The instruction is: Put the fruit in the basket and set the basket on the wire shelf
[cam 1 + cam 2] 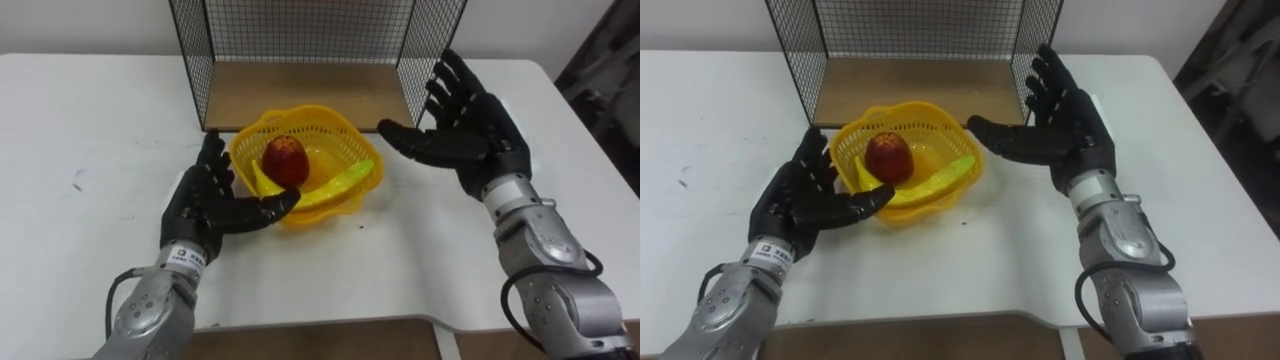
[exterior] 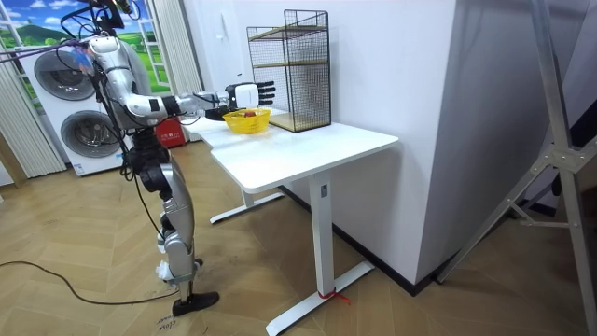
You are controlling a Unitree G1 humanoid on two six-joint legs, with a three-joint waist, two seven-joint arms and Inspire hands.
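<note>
A yellow plastic basket (image 1: 345, 129) (image 1: 940, 126) sits on the white table (image 1: 90, 110) just in front of the wire shelf (image 1: 300, 30) (image 1: 910, 25). Inside it lie a red apple (image 1: 285, 160) (image 1: 888, 156) and a yellow banana (image 1: 335, 184) (image 1: 940, 178). My left hand (image 1: 210, 200) (image 1: 800, 205) is open at the basket's left side, thumb reaching along its front rim. My right hand (image 1: 465, 125) (image 1: 1060, 125) is open to the right of the basket, palm facing it, a little apart. In the room view the basket (image 2: 247, 119) lies between my outstretched hands.
The wire shelf has a wooden floor (image 1: 300, 92) and mesh walls on both sides. The table's front edge (image 1: 330, 322) runs close to my forearms. In the room view, washing machines (image 2: 65, 103) stand behind me and a metal frame (image 2: 560, 159) rises at the room view's right.
</note>
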